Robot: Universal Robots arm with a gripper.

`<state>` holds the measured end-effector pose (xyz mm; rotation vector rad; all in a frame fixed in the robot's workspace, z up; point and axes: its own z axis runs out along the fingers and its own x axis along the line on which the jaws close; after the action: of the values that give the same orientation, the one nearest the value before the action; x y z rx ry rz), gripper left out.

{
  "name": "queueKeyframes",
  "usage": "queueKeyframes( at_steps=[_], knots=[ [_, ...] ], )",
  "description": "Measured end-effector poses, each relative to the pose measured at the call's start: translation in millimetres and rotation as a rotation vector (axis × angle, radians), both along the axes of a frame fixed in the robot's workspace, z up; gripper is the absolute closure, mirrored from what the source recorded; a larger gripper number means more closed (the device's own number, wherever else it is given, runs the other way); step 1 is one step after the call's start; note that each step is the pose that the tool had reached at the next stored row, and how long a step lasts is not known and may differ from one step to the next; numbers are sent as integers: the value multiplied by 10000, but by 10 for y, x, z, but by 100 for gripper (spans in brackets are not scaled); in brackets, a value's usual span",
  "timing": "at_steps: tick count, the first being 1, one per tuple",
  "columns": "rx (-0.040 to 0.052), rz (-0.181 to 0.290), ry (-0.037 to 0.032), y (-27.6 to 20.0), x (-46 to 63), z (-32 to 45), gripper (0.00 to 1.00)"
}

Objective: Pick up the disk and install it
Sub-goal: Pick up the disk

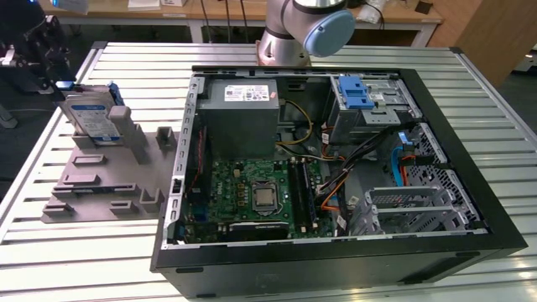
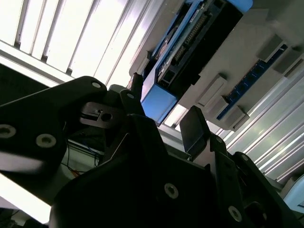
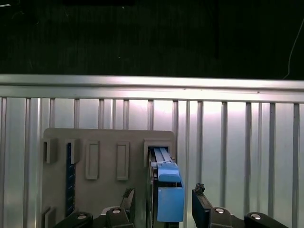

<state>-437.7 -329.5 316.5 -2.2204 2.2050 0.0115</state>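
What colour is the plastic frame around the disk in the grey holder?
Blue. The disk shows its frame best in the first wrist view.

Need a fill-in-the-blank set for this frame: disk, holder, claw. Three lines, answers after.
1. The plastic carrier frame around the disk is ____.
2. The disk stands in the grey holder, on the exterior view's ____ of the open computer case.
3. In the first wrist view the claw is ____, with one finger on each side of the disk.

Missing words: blue; left; open.
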Motion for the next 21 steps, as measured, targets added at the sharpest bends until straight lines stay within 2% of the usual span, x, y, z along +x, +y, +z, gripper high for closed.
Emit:
queueKeyframes(
  at_steps=[10, 21],
  knots=[
    [15, -1, 39, 2, 0, -131, 42],
    [36, 0, 64, 21, 0, -210, 42]
  ],
)
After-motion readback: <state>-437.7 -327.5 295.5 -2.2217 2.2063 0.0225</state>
